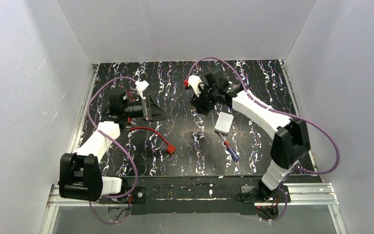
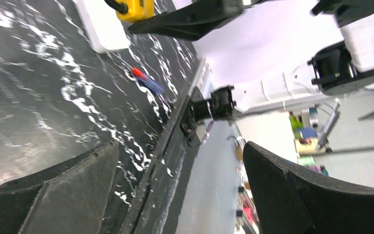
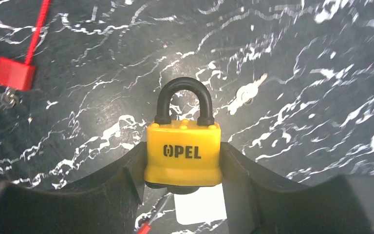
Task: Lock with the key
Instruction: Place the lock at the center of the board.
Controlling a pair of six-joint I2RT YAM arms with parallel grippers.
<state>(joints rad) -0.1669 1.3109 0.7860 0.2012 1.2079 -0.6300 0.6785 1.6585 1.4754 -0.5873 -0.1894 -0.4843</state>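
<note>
My right gripper (image 3: 182,163) is shut on a yellow OPEL padlock (image 3: 183,152) and holds it by the sides of its body above the table. Its black shackle (image 3: 183,92) points away, with both legs in the body. In the top view the right gripper (image 1: 200,99) is at the back middle of the table. A red key tag (image 3: 13,73) on a red cord, with silver keys (image 3: 4,100) beside it, lies on the table; in the top view the tag (image 1: 170,148) is front centre. My left gripper (image 2: 180,195) is open and empty, at back left in the top view (image 1: 147,108). The left wrist view shows the padlock (image 2: 135,9) at its top edge.
A white box (image 1: 224,122) lies under my right arm and also shows in the left wrist view (image 2: 102,27). A red-and-blue screwdriver (image 1: 231,151) lies in front of it, seen in the left wrist view too (image 2: 147,81). White walls stand on three sides of the black marbled table (image 1: 175,73).
</note>
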